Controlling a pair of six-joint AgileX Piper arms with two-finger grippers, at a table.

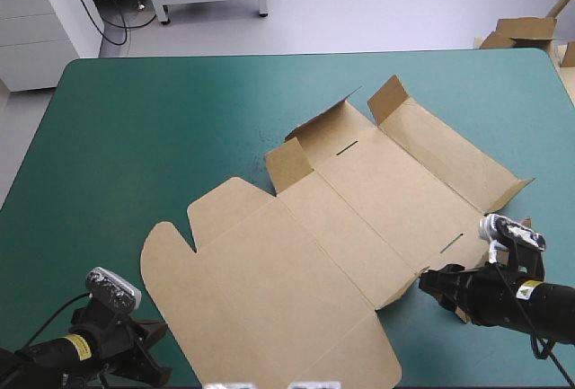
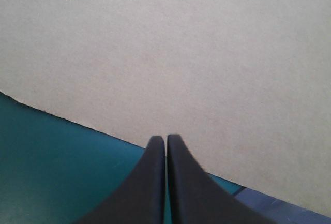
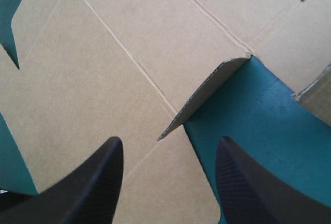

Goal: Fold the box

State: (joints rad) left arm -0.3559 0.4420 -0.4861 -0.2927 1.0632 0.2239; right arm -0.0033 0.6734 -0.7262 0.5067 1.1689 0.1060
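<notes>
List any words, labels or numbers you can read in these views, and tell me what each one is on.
No text can be read in any view.
left arm's yellow label: dark print, too small to read.
right arm's yellow label: dark print, too small to read.
box: plain brown board, no print or marks showing.
teal-green cover: no writing.

Left wrist view: we lose the flat brown cut-board box [image 2: 196, 63] off three sides. The left gripper [image 2: 165, 139], black fin fingers pressed together, hides a stretch of its border. Right wrist view: box cut off too; the spread right gripper [image 3: 169, 141] loses its finger bases. High view: loose brown board pieces [image 1: 526, 30] beyond the teal-green table [image 1: 135, 119] are partly clipped.
</notes>
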